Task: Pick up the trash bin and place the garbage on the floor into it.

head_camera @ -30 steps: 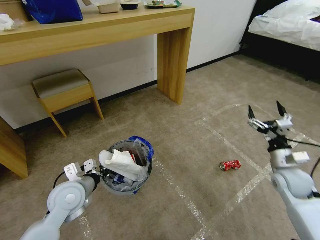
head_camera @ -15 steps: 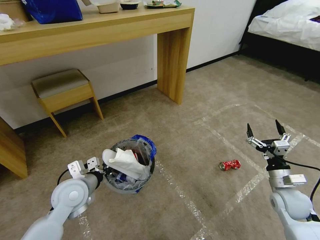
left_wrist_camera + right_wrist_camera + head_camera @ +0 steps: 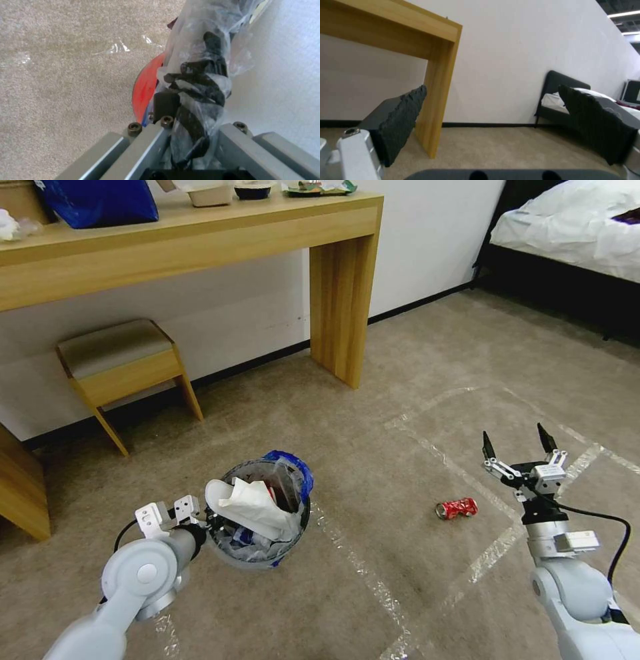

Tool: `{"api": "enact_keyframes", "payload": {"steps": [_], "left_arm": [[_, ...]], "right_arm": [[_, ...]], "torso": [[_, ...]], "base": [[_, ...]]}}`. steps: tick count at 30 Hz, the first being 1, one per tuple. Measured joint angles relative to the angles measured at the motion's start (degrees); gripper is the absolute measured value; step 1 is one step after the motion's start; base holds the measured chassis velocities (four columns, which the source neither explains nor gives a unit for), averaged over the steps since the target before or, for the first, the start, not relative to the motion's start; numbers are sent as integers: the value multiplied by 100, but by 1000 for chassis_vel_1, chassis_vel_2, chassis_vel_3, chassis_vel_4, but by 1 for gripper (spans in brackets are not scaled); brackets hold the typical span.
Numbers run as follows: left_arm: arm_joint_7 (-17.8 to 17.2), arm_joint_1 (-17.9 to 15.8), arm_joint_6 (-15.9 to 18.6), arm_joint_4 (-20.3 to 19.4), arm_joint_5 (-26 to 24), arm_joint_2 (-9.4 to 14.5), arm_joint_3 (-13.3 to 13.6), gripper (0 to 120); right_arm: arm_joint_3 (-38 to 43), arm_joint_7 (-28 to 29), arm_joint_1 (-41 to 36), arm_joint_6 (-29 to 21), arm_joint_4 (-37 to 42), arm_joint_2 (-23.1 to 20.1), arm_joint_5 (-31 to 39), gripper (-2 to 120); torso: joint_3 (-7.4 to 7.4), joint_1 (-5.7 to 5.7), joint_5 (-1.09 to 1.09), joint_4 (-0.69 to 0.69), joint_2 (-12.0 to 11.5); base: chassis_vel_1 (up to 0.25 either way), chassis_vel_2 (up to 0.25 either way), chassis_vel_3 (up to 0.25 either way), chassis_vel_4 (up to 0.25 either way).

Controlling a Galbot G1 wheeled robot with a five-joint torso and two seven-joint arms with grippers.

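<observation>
1. Small round grey trash bin lined w/ clear plastic bag w/ black print sits on the beige short-pile carpet floor, beside a pale tape line, well out in front of the long light-wood desk.
2. Bin contents: a flat white slipper leaning across the top, crumpled white tissue on it, something red behind that, white-blue wrappers lower down. Bag's blue handle sticks up at the rim on the desk side.
3. Bin looks heaped; the slipper and tissue rise above the rim.
4. Left gripper is at the bin's rim on the side away from the can, clamped onto rim + bag. Left wrist view: bunched printed bag film pinched between the fingers, something red just beside them.
5. Can't tell if the bin is lifted or resting on the carpet.
6. Crushed red drink can lies on its side on the carpet, well apart from the bin, near a tape line.
7. Right gripper hangs in the air just beyond the can, fingers spread wide, tips up, holding nothing. Right wrist view: both black ribbed pads far apart, desk leg between them.
8. Small padded wooden stool stands under the desk, against the wall.
</observation>
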Motion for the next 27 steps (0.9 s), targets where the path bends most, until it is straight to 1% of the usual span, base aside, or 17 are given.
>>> {"api": "enact_keyframes", "payload": {"steps": [27], "left_arm": [[-3, 33, 18, -30, 23, 4, -21, 0]], "right_arm": [[-114, -92, 99, 78, -200, 113, -70, 100]], "torso": [[0, 0, 0, 0, 0]], "base": [[0, 0, 0, 0]]}}
